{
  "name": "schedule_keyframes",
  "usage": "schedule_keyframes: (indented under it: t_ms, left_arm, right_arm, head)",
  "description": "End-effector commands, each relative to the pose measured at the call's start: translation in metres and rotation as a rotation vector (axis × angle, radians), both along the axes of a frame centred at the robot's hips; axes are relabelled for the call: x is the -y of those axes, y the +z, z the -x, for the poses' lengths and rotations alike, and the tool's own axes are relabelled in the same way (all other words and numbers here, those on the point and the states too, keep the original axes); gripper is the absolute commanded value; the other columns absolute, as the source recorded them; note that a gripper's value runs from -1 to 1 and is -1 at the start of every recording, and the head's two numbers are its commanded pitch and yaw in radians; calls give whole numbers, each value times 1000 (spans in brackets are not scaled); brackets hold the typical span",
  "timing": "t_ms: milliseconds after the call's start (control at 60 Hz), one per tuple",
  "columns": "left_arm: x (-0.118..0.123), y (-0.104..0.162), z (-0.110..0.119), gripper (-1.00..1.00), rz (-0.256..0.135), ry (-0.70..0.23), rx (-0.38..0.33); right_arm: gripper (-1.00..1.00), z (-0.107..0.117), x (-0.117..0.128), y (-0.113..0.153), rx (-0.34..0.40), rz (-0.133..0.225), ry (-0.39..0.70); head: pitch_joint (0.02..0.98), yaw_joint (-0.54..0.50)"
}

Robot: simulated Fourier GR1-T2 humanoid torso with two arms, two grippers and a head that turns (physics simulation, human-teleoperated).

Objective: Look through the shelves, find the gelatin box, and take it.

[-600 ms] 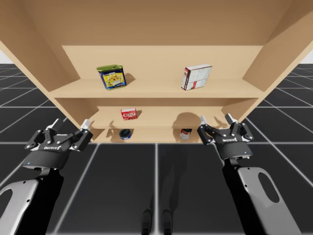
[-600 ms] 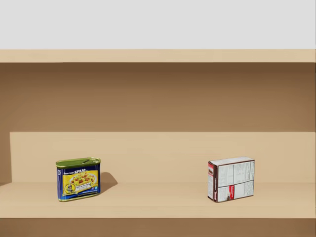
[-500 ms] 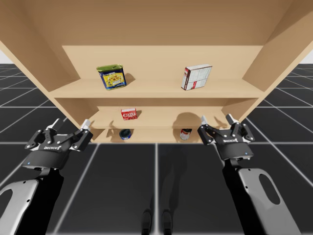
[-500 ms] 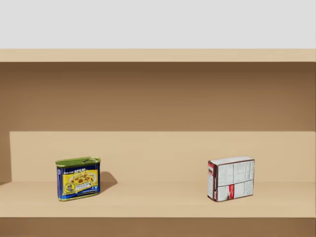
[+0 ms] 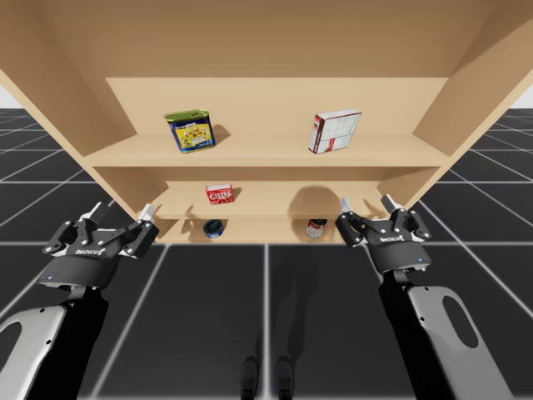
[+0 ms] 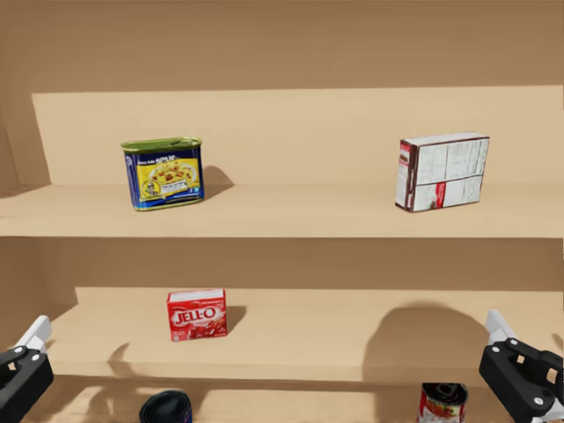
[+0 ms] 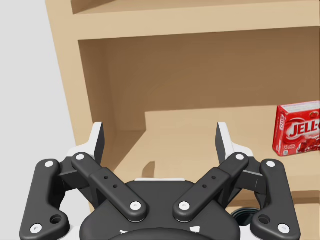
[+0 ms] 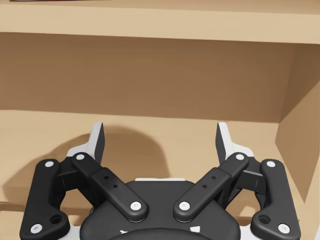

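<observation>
The gelatin box (image 5: 219, 194) is a small red box standing on the middle shelf (image 5: 275, 204), left of centre, also seen in the head view (image 6: 196, 315). My left gripper (image 5: 121, 213) hovers open in front of the shelf unit's left end, below and left of the box. In the left wrist view the left gripper (image 7: 160, 137) is open and empty, with the red box (image 7: 298, 128) ahead and off to the side of one finger. My right gripper (image 5: 365, 205) is open at the right of the middle shelf. The right wrist view shows that gripper (image 8: 160, 135) empty, facing bare shelf.
A blue and yellow can (image 6: 163, 173) and a white box with red print (image 6: 442, 171) stand on the upper shelf. On the lowest shelf lie a dark can (image 6: 166, 407) and a red can (image 6: 442, 403). The wooden side walls (image 5: 67, 108) flank the shelves.
My head has turned downward, bringing the middle shelf, the red box and both grippers' fingers into view. My right gripper has shifted slightly up and left.
</observation>
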State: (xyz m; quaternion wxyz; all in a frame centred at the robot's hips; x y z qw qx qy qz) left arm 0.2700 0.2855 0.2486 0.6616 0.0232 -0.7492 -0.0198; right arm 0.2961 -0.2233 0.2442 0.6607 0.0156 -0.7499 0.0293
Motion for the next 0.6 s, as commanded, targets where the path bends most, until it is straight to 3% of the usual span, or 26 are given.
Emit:
schedule_keyframes:
  t_ms: [17,217,500,533,567,600]
  left_arm:
    - [1,-1,0,-1000,-8,-5,-4]
    - [1,-1,0,-1000,-10,-14,-4]
    - [21,15,15,-1000,52,-56,33]
    - [28,19,20,-1000,52,-90,31]
    - [36,23,25,-1000,13,-60,31]
    - [44,25,30,-1000,16,-97,40]
  right_arm:
    - [-1000,-1,-1,-2,-13,6,7]
    - [-1000,-2,-3,-4,-20,19,10]
    - [-1000,0,-2,-2,-9,19,-10]
    - [-1000,0,-2,-2,-8,18,-12]
    - [-1000,0,-2,-2,-8,17,-13]
    - [-1000,0,-2,-2,-7,17,-14]
  head:
    - [455,107]
    - [584,229]
    - [577,238]
    - [572,237]
    - [570,237]
    - [568,237]
